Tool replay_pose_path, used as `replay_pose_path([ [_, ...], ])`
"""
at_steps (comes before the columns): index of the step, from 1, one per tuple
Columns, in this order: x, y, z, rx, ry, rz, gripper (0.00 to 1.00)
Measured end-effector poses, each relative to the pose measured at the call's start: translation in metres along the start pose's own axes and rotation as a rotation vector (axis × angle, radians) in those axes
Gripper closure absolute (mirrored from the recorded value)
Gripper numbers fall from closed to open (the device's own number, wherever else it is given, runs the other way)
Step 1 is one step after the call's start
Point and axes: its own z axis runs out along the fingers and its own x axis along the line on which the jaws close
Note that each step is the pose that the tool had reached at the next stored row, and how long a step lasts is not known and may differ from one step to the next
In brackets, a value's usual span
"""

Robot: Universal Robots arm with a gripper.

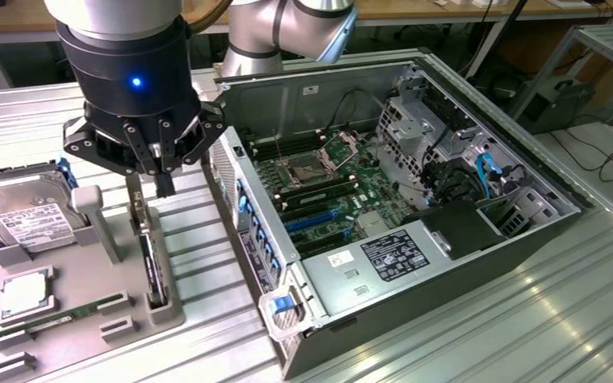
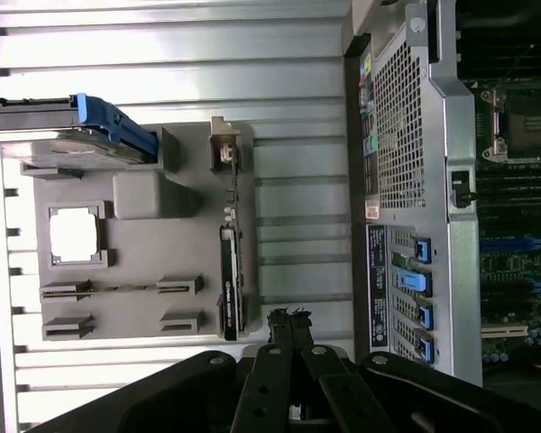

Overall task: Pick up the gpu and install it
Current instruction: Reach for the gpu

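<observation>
The gpu (image 1: pixel 150 259), a thin black card with a silver bracket at one end, stands on edge in a slot of the grey holder tray (image 1: pixel 83 275). My gripper (image 1: pixel 164 190) hangs just above the card, a little towards the computer case, with its fingers pressed together and nothing between them. In the wrist view the gpu (image 2: pixel 229 284) lies beside the shut fingertips (image 2: pixel 288 317), not between them. The open computer case (image 1: pixel 520 171) lies at the exterior view's right, with its motherboard (image 1: pixel 322 195) and blue expansion slots (image 1: pixel 309 221) exposed.
On the holder tray (image 2: pixel 153 262) lie a silver hard drive (image 1: pixel 25 211) with a white label, a processor chip (image 1: pixel 25 291) and a green memory stick (image 1: pixel 64 313). The case's rear panel (image 2: pixel 406 162) with blue clips (image 2: pixel 421 289) rises close beside the tray. Ribbed metal table (image 1: pixel 562 319) surrounds everything.
</observation>
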Motion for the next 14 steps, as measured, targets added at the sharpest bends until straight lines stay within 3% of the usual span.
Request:
replay_pose_path([
  [14,0.016,0.0053,0.0029,0.0001,0.0032,-0.001,0.89],
])
